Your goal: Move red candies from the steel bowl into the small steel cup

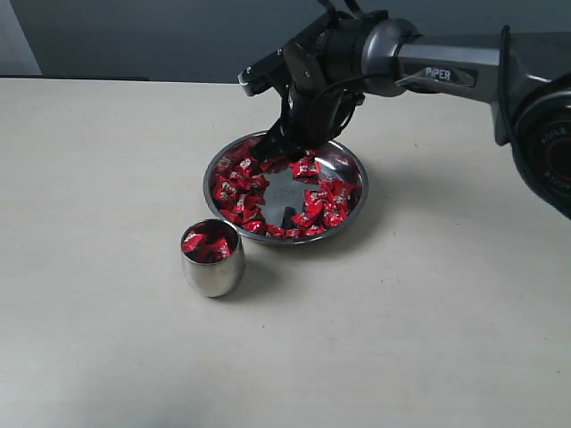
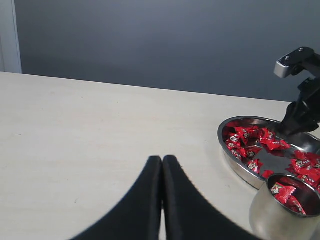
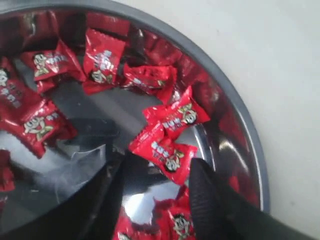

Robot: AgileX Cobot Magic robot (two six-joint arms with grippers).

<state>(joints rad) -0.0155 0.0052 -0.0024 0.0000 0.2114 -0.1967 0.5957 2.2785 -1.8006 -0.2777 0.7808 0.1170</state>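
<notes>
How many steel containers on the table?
2: the bowl mid-table, holding most candies; the cup beside it, at its near left, with a few candies. No others in view.

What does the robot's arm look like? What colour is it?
The right arm is a smooth grey tube with white letters spelling PIPER, black round joints and black cables by the wrist. Both the right gripper and left gripper have black tapered fingers.

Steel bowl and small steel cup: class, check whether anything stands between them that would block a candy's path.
Nothing visible does. Only bare table lies between the steel bowl and the small steel cup, whose mouth is open.
</notes>
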